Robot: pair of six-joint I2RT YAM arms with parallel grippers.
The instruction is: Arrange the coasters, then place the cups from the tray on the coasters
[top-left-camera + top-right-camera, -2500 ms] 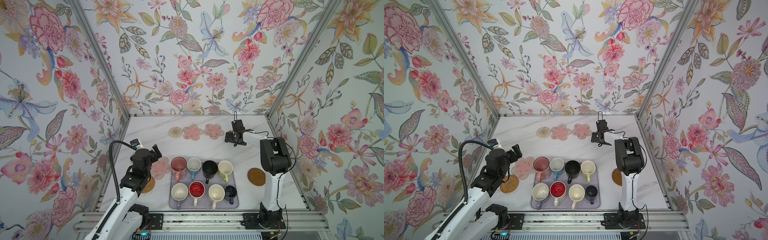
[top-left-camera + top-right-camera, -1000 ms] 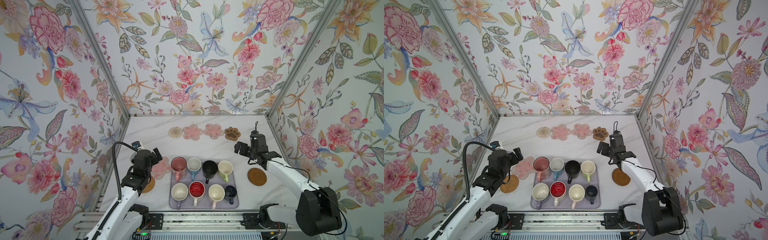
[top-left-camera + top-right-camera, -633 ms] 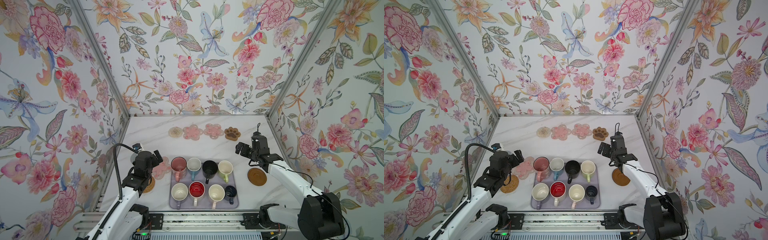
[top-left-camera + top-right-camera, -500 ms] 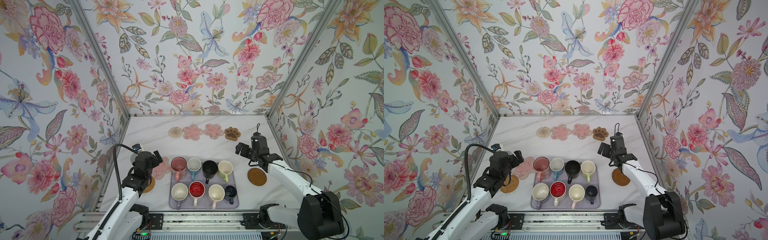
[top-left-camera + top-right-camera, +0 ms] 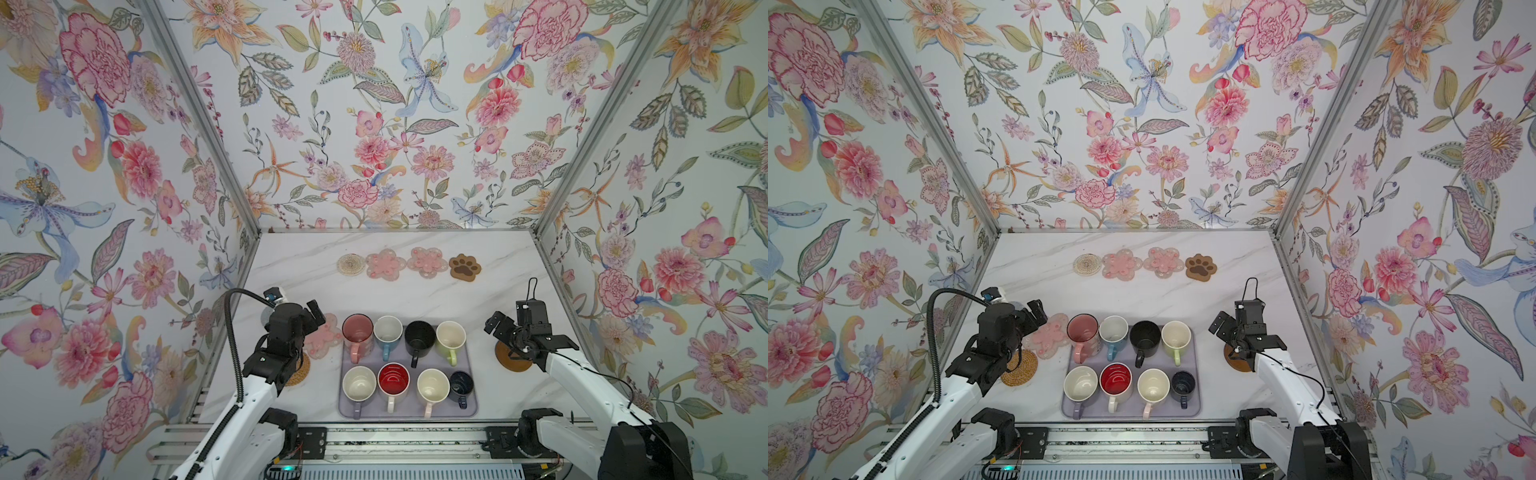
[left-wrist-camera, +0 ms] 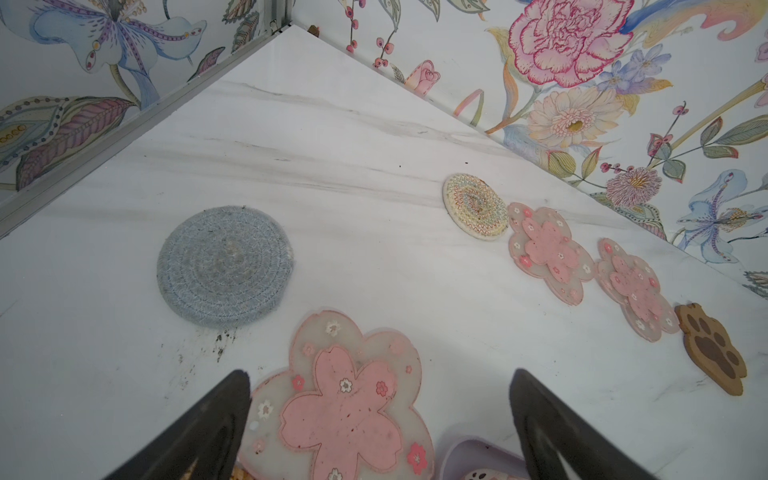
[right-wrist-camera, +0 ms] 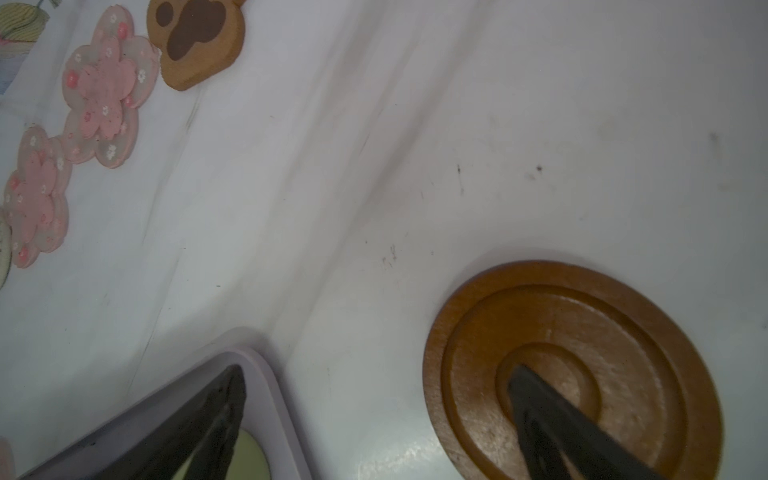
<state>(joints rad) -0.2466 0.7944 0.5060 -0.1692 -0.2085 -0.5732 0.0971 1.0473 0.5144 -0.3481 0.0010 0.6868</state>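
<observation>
Marble tabletop (image 5: 415, 299), wooden coaster (image 7: 582, 332) partly beneath right gripper (image 7: 376, 370)

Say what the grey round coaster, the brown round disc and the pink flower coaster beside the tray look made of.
Grey round coaster: probably cotton rope, matte; coiled in a spiral, braided texture.
Brown round disc: likely wood, smooth with slight sheen; grain streaks, concentric grooves.
Pink flower coaster: seems silicone or soft plastic; frosted translucent rim, opaque pink centre.

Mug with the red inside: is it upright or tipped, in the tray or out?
Upright, in the tray. In both top views the mug shows its round red opening from above, standing in the near row.
</observation>
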